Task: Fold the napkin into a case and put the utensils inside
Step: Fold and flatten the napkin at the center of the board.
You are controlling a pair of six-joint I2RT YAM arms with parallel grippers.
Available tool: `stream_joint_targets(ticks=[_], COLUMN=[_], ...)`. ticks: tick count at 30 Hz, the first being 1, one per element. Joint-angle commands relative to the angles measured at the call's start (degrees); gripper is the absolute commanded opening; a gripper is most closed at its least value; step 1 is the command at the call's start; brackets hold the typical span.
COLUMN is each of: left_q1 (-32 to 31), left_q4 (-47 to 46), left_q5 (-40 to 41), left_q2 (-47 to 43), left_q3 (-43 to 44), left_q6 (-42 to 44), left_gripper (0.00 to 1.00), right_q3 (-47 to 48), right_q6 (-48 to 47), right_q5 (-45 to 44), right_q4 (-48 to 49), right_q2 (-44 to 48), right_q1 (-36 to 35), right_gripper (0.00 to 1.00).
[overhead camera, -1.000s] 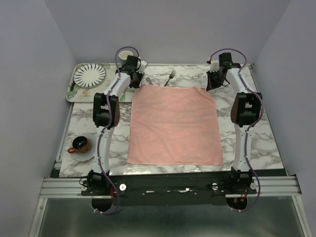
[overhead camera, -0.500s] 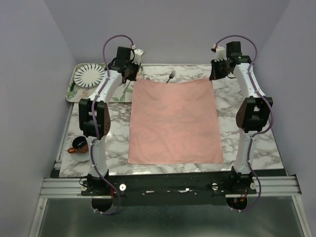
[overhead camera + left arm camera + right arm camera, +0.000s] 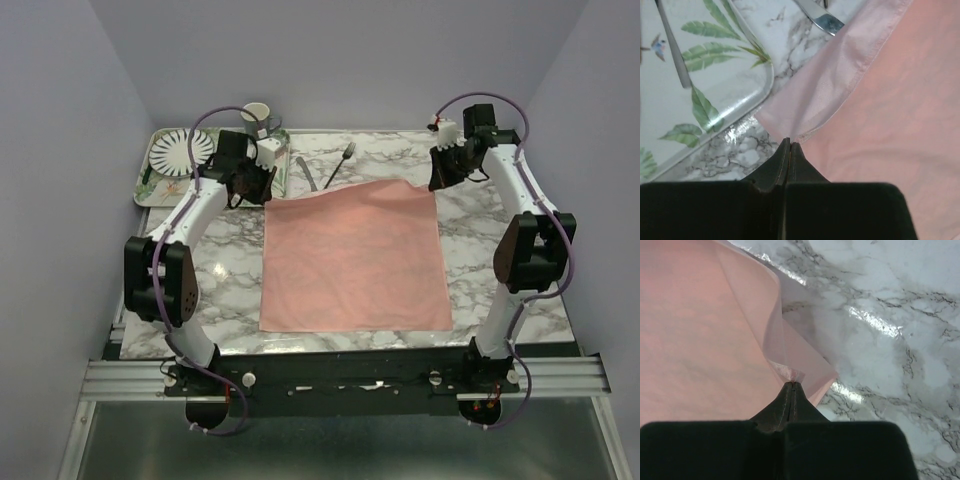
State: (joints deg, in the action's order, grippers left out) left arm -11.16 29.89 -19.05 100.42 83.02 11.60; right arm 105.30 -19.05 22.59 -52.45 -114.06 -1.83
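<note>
- Napkin [image 3: 352, 255] lies spread out in the middle of the tabletop [image 3: 437, 294]. It's mostly flat, with no case folded yet.
- Left tool [image 3: 789, 145] is clamped tight on the napkin's far-left corner. The cloth there is lifted a bit and curls over, so the paler underside shows.
- Right tool [image 3: 792, 386] is the same deal, pinched closed on the far-right corner, with a small fold of cloth bunched up at the tips.
- Fork [image 3: 340, 165] sits on bare marble just past the napkin's far edge, well apart from both tools.
- Knife [image 3: 304, 172] is left of the fork, between it and the tray, also on the marble. In the left wrist view its tip sits right at the lifted cloth edge.
- Tray [image 3: 150, 185], the leafy-print one, is in the far-left corner. The striped plate [image 3: 180, 150] sits on it, plus a slim silver handle [image 3: 672, 45]; can't tell what utensil that is.
- Cup [image 3: 256, 115] stands at the tray's far-right end. Can't see what's inside it.
</note>
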Motion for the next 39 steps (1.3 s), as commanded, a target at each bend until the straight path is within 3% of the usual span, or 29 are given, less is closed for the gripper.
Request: stream_joint_targets(ticks=[1, 9, 14, 24, 33, 39], left_q1=[0.44, -0.79, -5.62, -6.77, -6.51, -6.60], left_q4=[1.57, 8.86, 9.40, 7.38, 10.10, 9.40], left_q5=[-6.26, -9.17, -3.81, 2.35, 1.38, 3.23], left_q2=[-8.57, -16.48, -16.58, -6.12, -8.40, -6.21], left_q3=[-8.55, -21.14, -27.03, -23.17, -22.02, -23.26], left_q6=[4.13, 14.23, 16.44, 15.30, 16.35, 16.27], left_gripper=[0.00, 0.00, 0.00, 0.00, 0.00, 0.00], right_q3=[-8.15, -25.04, -30.76, -30.85, -32.86, -34.11], right_q6=[-5.64, -14.08, -15.76, -16.19, -17.34, -14.98], right_q5=[0.27, -3.16, -5.27, -9.41, -7.03, -6.25], right_q4=[-2.22, -3.01, -2.05, 0.68, -2.75, -0.73], right_q2=[8.32, 14.56, 13.34, 6.40, 10.26, 7.29], right_q1=[0.51, 0.77, 0.86, 0.77, 0.77, 0.51], right_gripper=[0.01, 0.01, 0.01, 0.01, 0.01, 0.01])
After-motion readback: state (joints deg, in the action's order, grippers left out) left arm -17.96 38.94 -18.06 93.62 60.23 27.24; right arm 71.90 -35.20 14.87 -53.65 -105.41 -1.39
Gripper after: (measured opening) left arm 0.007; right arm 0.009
